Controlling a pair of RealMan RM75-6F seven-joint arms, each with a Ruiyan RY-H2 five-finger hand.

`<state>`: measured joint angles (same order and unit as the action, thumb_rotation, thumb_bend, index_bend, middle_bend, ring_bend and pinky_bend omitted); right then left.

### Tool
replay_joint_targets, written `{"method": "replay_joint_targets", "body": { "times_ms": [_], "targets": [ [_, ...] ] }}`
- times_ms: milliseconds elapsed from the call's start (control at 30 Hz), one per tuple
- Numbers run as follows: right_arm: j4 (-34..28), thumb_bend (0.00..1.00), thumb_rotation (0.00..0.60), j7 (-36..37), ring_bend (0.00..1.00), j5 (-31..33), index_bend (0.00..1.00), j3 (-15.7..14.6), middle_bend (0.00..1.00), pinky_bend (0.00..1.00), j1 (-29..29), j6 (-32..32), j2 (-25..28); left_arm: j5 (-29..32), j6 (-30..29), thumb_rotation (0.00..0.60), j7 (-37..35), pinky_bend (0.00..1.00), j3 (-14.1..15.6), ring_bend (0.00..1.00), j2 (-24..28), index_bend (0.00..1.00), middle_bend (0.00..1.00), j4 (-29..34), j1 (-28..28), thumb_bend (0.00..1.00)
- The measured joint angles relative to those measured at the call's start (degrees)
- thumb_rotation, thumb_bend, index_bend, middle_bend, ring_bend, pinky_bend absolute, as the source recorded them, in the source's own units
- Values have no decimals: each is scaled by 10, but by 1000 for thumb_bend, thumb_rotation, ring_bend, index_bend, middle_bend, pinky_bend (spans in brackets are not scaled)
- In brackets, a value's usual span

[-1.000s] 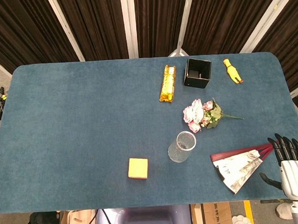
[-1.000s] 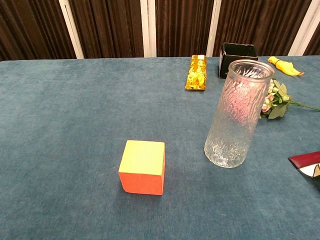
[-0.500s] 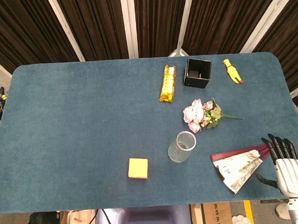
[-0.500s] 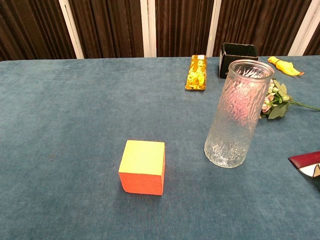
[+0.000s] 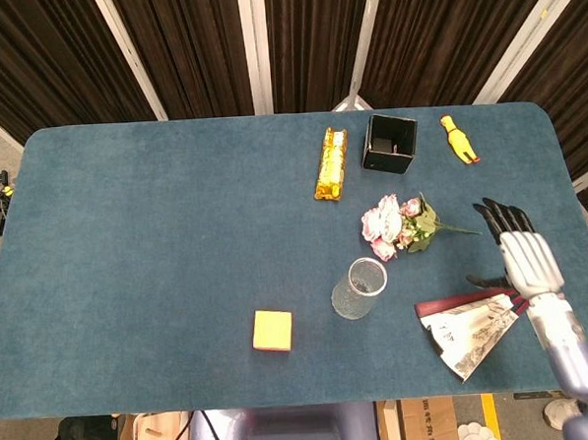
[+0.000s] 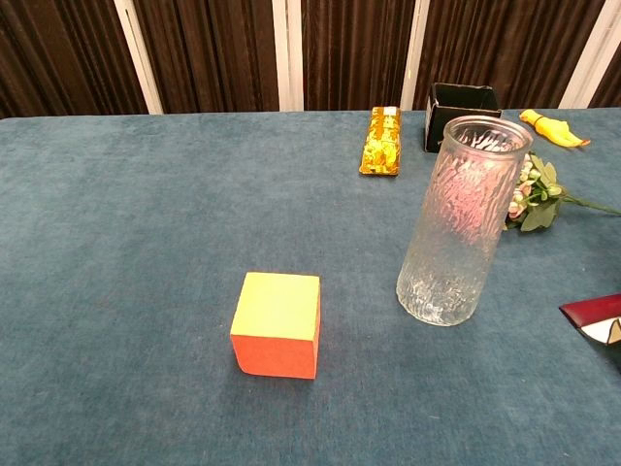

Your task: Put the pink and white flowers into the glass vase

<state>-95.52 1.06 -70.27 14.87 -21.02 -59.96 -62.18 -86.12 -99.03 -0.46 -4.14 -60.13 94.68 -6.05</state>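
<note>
Head view shows us our right hand (image 5: 518, 253) spread, holding nothing, near the table's right edge beside the pink and white flowers (image 5: 401, 225); clear glass vase (image 5: 359, 289) upright.

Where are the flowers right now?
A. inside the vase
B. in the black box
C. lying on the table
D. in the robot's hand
C: the flowers lie flat on the table, beside the empty vase, and the right hand is apart from them.

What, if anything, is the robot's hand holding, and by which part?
Nothing. The right hand hovers open beside the flowers, touching neither stem nor blooms.
</note>
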Motion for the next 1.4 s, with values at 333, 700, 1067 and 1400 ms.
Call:
{"method": "replay_joint_targets", "body": {
  "times_ms": [333,700,1067,1400],
  "targets": [
    [99,40,600,-36,36,102,88,15,37,0,-111,135,-52,10,0,600,21,20,-5,0,-4,87,0,5,-1,248],
    [181,40,600,-47,37,146,88,8,37,0,-168,194,-114,19,1,600,47,20,-10,0,-12,87,0,10,1,248],
    [270,40,600,-50,41,167,88,-5,37,0,-208,233,-178,30,6,600,61,20,-15,0,-16,87,0,13,3,248],
    [327,40,600,-41,151,171,201,-5,161,0,-239,255,-222,38,17,600,75,20,-16,0,-20,87,0,15,8,248]
  ]
}}
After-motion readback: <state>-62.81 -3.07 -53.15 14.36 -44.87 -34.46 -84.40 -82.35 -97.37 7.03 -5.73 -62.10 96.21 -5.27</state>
